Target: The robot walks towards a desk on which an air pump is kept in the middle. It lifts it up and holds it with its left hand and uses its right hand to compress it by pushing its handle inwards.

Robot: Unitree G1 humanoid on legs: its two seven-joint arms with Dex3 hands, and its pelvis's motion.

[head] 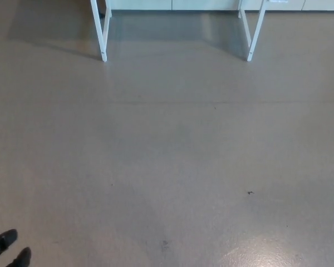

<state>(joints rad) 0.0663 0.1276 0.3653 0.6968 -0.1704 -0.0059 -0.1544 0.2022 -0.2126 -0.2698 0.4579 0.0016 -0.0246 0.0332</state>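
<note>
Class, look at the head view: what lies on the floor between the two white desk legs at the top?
Nothing: between the left white leg and the right white leg the head view shows only shadowed floor.

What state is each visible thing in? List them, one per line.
Desk legs: upright on the floor, only the lower parts showing; desktop out of frame.
Floor: smooth, with a small dark speck.
Left hand: at bottom-left corner, holding nothing visible.
Air pump: not in view.

Desk legs beyond floor
</note>
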